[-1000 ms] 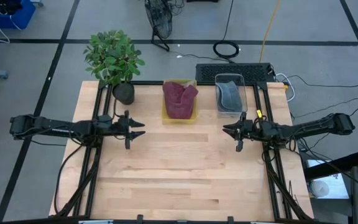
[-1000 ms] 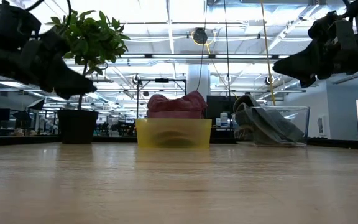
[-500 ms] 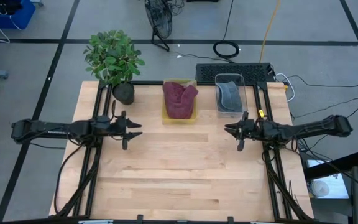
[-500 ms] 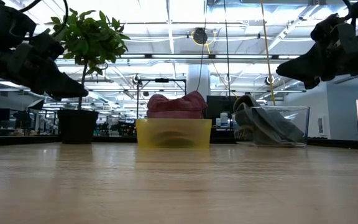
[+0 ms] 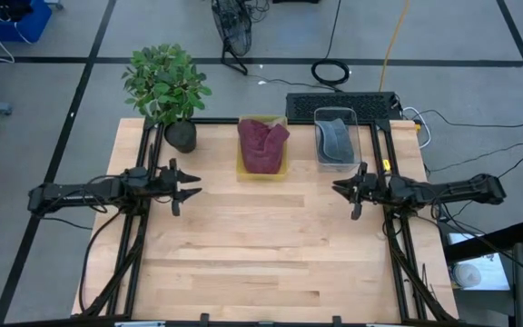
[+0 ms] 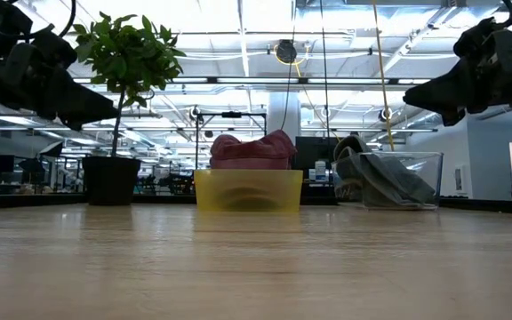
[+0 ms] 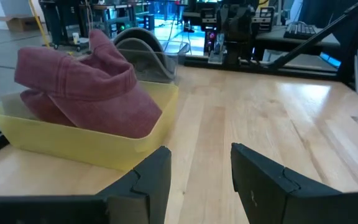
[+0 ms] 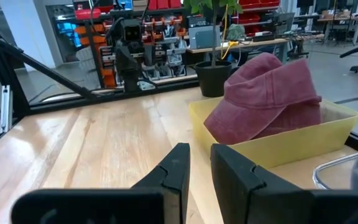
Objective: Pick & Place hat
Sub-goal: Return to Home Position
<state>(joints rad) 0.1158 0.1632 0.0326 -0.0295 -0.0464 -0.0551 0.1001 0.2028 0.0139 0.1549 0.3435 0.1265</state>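
Observation:
A maroon hat lies bunched in a yellow bin at the table's far middle; it also shows in the left wrist view and the right wrist view. A grey hat sits in a clear bin to the right of it. My left gripper hovers open above the table, left of the yellow bin. My right gripper hovers right of centre, near the clear bin, its fingers a narrow gap apart. Both point toward the table's middle and hold nothing.
A potted plant stands at the far left corner, close behind my left gripper. A keyboard lies beyond the far edge. Bare wood stretches over the middle and near half of the table.
Both arms have drawn back from the table's middle: the left gripper toward the left edge, the right gripper a little toward the right edge. The hats and bins have stayed where they were.

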